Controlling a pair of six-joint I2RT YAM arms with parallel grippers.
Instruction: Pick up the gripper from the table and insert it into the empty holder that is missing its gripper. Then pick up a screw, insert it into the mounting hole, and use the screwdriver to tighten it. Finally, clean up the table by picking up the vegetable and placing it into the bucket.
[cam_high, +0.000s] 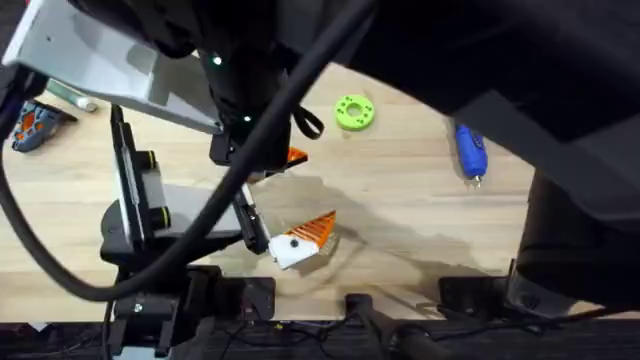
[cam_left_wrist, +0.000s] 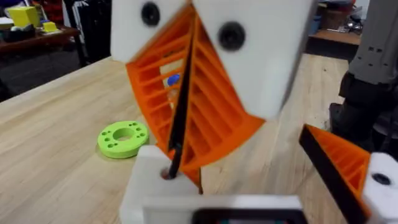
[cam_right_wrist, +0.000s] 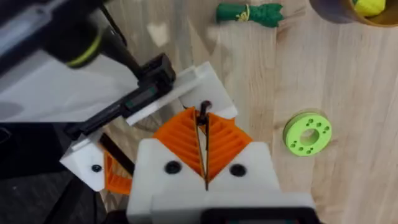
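My left gripper (cam_high: 308, 195) lies low on the table, open wide. One finger is the white holder (cam_left_wrist: 149, 180) with a hole, an orange tip already in it; its twin (cam_left_wrist: 339, 162) carries an orange ribbed tip. My right gripper (cam_right_wrist: 204, 115) reaches across from above and is shut, its pads pressed together on a small dark screw (cam_right_wrist: 204, 107) at the holder's (cam_right_wrist: 193, 84) hole. A small orange wedge (cam_high: 296, 156) pokes out beside the holder; whether it is fully seated I cannot tell. The blue screwdriver (cam_high: 470, 152) lies at the right. The green vegetable (cam_right_wrist: 249, 12) lies near the yellow-rimmed bucket (cam_right_wrist: 360, 9).
A lime-green disc (cam_high: 354, 111) with holes lies between the grippers and the screwdriver. A grey-green marker (cam_high: 75, 97) and a small orange-and-blue tool (cam_high: 30, 125) rest at the far left. The right arm hangs large and dark across the upper overhead view.
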